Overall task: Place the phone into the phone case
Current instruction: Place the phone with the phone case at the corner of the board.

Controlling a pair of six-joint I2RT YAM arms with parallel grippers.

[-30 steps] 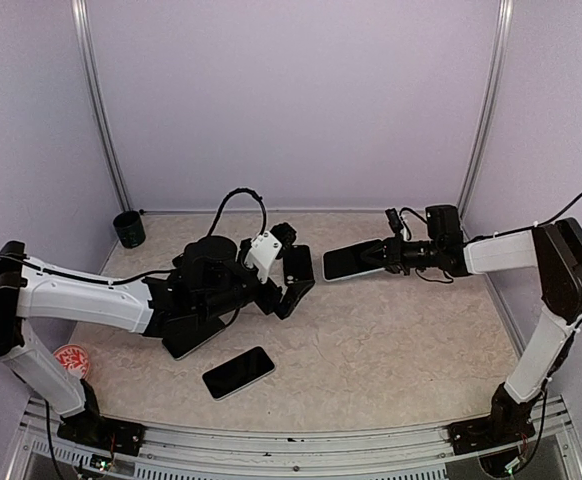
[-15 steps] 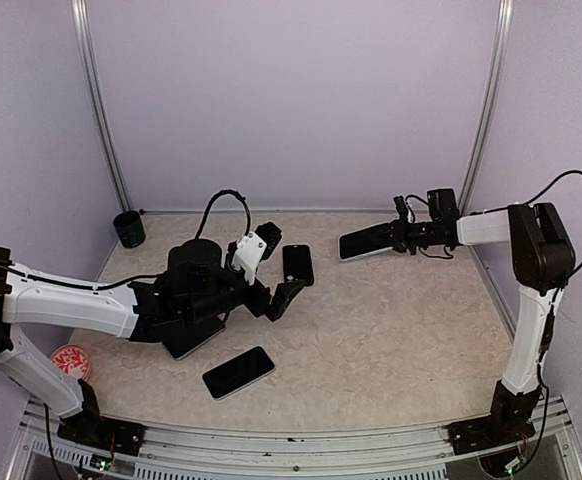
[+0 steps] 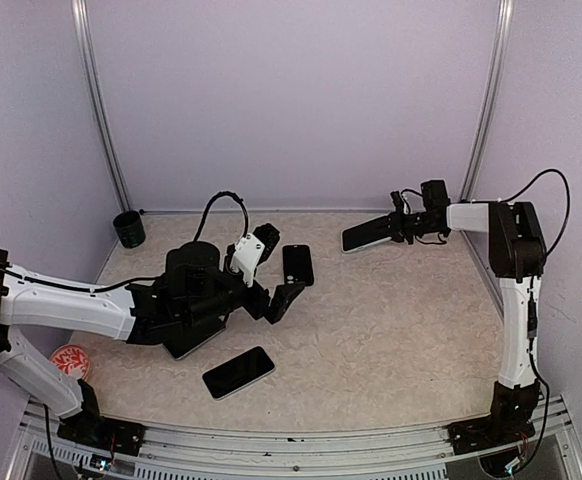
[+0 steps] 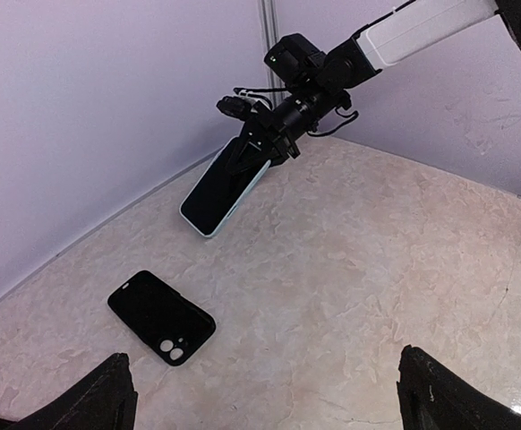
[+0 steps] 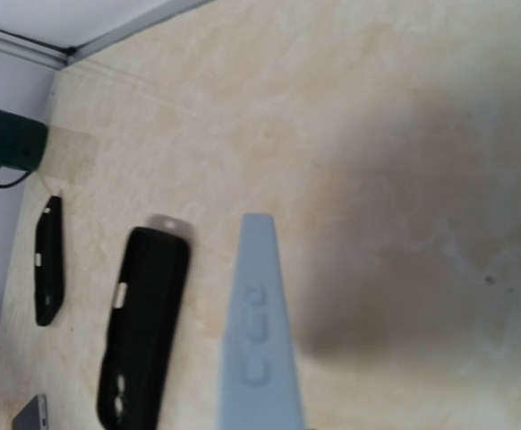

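The black phone case (image 3: pixel 297 264) lies flat on the table behind the middle, inner side up, camera holes toward the near end (image 4: pixel 162 318) (image 5: pixel 144 322). My left gripper (image 3: pixel 279 268) hangs just left of it, open and empty, its dark fingertips (image 4: pixel 108 399) low in the left wrist view. At the back right my right gripper (image 3: pixel 389 232) is shut on a phone (image 3: pixel 366 236) with a pale blue edge, dark screen facing left (image 4: pixel 223 186). The phone's blue buttoned side (image 5: pixel 259 340) rises from the bottom of the right wrist view, hiding the fingers. A second dark phone (image 3: pixel 238 372) lies near the front.
A dark green cup (image 3: pixel 128 229) stands in the back left corner. A red disc (image 3: pixel 71 360) lies at the front left beside the left arm. A dark flat thing (image 3: pixel 186 342) sits under the left forearm. Purple walls close in the table's back and sides.
My right arm has swung back toward the back right corner, carrying the phone away from the middle. The left gripper has drawn back a little to the left of the case.
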